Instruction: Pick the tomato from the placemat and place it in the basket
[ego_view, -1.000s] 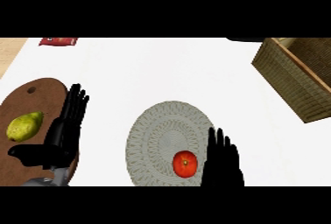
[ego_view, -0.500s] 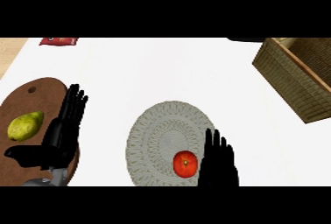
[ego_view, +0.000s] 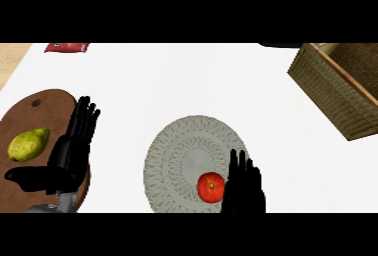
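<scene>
A red tomato (ego_view: 211, 186) lies on the lower right part of a round grey woven placemat (ego_view: 184, 155). My right hand (ego_view: 244, 187) is just to the tomato's right, fingers straight and pointing up the view, its side close to the tomato but not curled round it. My left hand (ego_view: 70, 147) rests open at the left, fingers up, over the edge of a brown cutting board (ego_view: 29, 115). The wicker basket (ego_view: 341, 82) stands at the upper right, partly cut off by the view's edge.
A yellow-green pear-like fruit (ego_view: 28, 144) lies on the cutting board. A small red packet (ego_view: 66, 47) sits at the far upper left. White counter lies between the placemat and the basket.
My right hand has slid left in the view a little, staying beside the tomato. The tomato and my left hand have not moved.
</scene>
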